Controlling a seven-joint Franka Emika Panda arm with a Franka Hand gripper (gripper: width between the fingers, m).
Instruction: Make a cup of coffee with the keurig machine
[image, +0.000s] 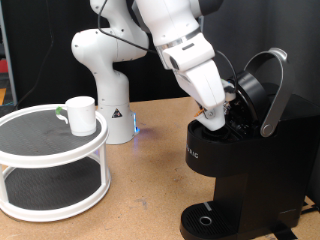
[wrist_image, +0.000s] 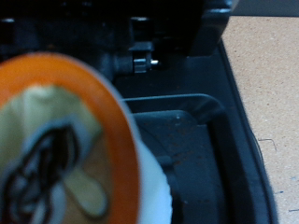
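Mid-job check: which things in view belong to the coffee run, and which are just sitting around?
Part of the job:
keurig machine, lid raised
claw, down in the open brew head
coffee pod, close to the wrist camera
cup, on the stand

Just there:
white two-tier round stand
wooden table

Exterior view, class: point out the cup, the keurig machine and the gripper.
cup (image: 81, 113): exterior view, its white side wall.
keurig machine (image: 232, 165): exterior view, its black front body.
gripper (image: 212, 122): exterior view, fingertips inside the open brewer head.
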